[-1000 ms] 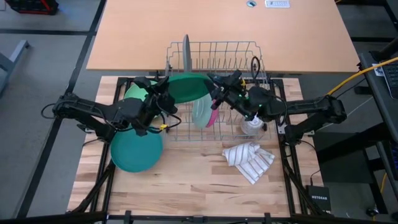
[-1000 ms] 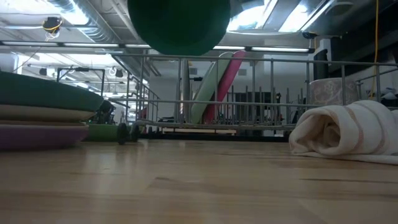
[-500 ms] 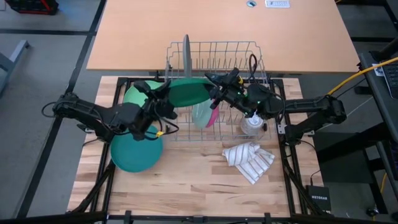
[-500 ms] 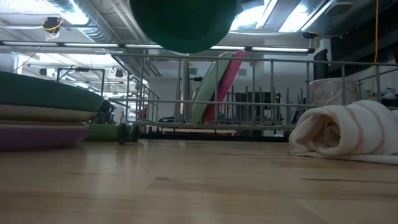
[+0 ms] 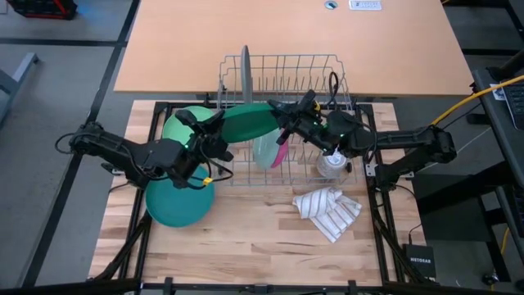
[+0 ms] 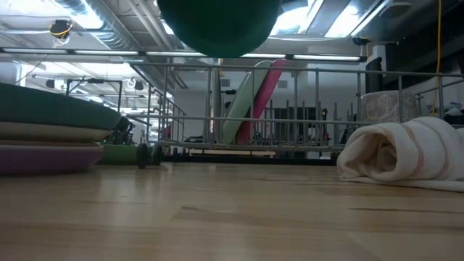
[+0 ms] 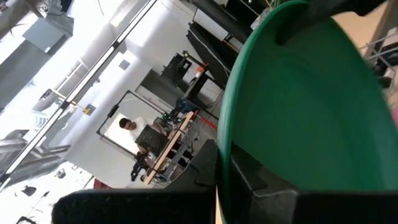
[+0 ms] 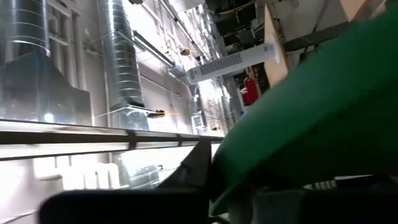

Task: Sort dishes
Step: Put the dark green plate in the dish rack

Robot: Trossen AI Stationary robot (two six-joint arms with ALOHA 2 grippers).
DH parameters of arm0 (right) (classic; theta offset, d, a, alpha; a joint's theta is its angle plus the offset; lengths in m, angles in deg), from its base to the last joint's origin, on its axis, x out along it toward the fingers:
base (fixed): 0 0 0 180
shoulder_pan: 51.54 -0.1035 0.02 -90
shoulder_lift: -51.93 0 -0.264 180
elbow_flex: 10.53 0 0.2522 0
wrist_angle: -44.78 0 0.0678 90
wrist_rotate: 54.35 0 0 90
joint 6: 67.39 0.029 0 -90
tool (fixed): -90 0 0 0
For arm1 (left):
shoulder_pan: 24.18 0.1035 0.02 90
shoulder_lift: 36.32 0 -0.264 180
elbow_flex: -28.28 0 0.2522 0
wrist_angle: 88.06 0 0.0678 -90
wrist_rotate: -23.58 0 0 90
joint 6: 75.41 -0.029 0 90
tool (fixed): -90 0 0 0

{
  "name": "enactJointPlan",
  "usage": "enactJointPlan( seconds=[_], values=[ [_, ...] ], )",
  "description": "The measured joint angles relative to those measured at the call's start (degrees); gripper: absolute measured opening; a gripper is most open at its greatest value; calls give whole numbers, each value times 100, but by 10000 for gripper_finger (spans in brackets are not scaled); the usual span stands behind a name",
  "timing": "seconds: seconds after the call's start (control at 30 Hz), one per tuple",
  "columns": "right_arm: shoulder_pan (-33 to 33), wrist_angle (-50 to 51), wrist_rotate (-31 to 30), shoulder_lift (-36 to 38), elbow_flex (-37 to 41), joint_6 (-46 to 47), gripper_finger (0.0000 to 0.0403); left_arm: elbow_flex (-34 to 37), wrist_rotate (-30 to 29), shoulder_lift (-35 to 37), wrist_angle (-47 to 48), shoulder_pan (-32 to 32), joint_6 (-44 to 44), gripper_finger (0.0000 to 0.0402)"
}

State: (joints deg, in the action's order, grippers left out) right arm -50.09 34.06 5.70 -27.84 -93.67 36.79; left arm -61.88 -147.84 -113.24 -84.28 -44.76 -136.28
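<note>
A dark green plate (image 5: 248,121) hangs in the air between both arms, over the middle of the wire rack's left side; its underside shows at the top of the low view (image 6: 217,25). My left gripper (image 5: 214,138) is shut on its left rim and my right gripper (image 5: 282,119) is shut on its right rim. A grey plate (image 5: 245,67) stands on edge in the rack. A pale green dish (image 5: 265,152) and a pink dish (image 5: 282,152) lean in its slots. My left gripper pinches the dark green plate's left rim (image 7: 225,163) between its two fingers, one on each face, coming from the table's left. The plate is lifted clear and steeply tilted. My right gripper clasps the opposite, right rim (image 8: 249,165), coming from the table's right; its own fingers hide the exact spot.
A teal plate (image 5: 178,201) lies on the table's left on a stack with brown (image 6: 43,131) and purple (image 6: 40,156) dishes. A light green plate (image 5: 175,124) lies behind it. A glass cup (image 5: 331,165) stands in the rack. A striped cloth (image 5: 327,212) lies near right.
The dark green plate has risen a little and drifted slightly toward the table's right, held by my left gripper. My right gripper has closed on the plate's right rim.
</note>
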Motion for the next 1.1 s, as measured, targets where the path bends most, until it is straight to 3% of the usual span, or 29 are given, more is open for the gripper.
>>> enactJointPlan(
  seconds=[0.1,0.37,0.67,0.83,1.1],
  values=[
    [0,-21,0,9,-9,33,15,0,37,0,8,-2,151,5],
    [11,49,76,2,-9,-348,31,11,144,-11,52,7,556,54],
    [13,89,65,8,1,-1910,13,0,88,-16,-385,41,1229,137],
    [24,155,94,-16,22,-2806,15,-7,44,-1,-647,-113,1280,159],
    [582,84,1431,17,11,-3045,14,-2,-11,158,-664,-620,1274,155]
  ],
)
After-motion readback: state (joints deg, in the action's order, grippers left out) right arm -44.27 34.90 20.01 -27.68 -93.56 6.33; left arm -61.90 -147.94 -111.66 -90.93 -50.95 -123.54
